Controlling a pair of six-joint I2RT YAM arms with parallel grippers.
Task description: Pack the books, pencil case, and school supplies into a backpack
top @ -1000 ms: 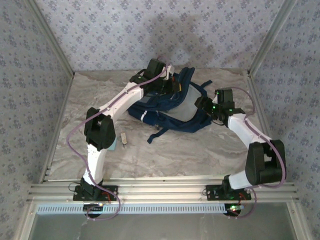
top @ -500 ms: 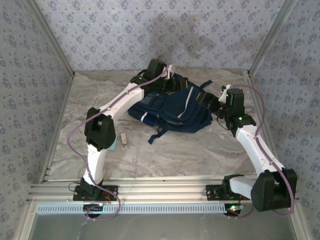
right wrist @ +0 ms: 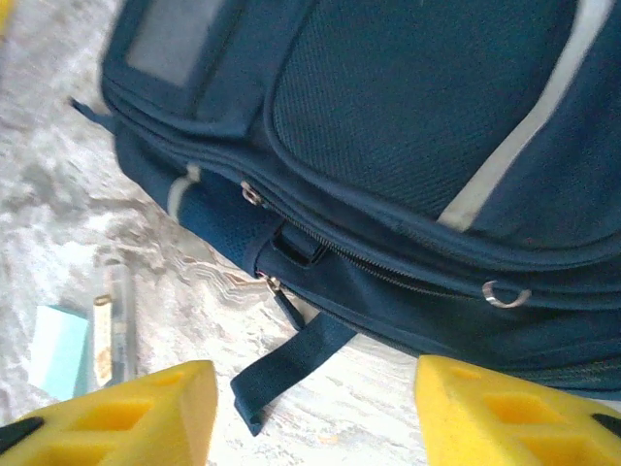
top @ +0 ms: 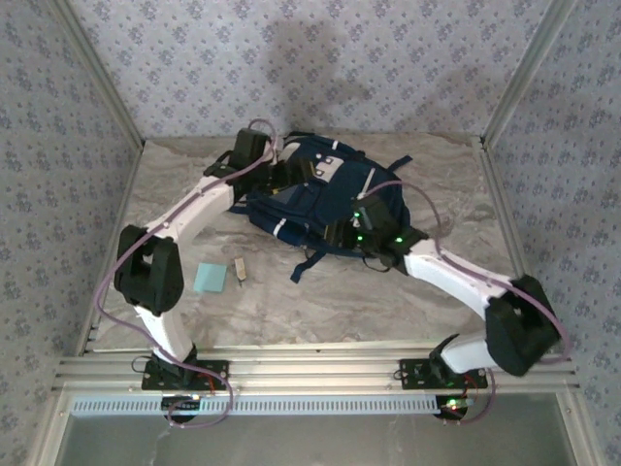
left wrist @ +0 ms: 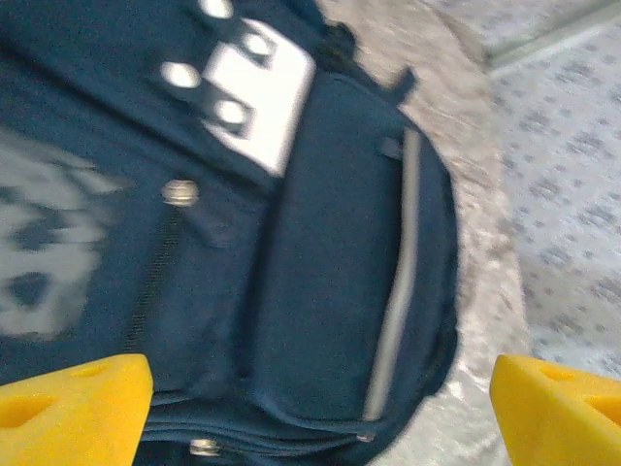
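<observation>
The navy backpack (top: 325,189) lies flat at the back middle of the table, its zips looking closed. My left gripper (top: 289,175) hovers over its left part, and in the left wrist view it (left wrist: 320,413) is open above the backpack (left wrist: 330,243) with nothing between the yellow fingertips (left wrist: 73,408). My right gripper (top: 346,231) is at the backpack's near edge, open (right wrist: 315,417) over a loose dark strap (right wrist: 291,364) and bare table, below the backpack (right wrist: 408,126). The light-blue pad (top: 208,279) and beige block (top: 239,269) lie left of the bag. The books and pencil case are hidden.
The pad (right wrist: 56,345) and the block (right wrist: 116,316) lie left of my right gripper. The marble tabletop (top: 408,291) is ringed by patterned walls with metal corner posts. A metal rail (top: 310,367) runs along the near edge by the arm bases.
My left gripper has opened and drawn back left, still over the backpack. The right arm swung from the bag's right side to its near edge. The bag, held open before, now lies flat.
</observation>
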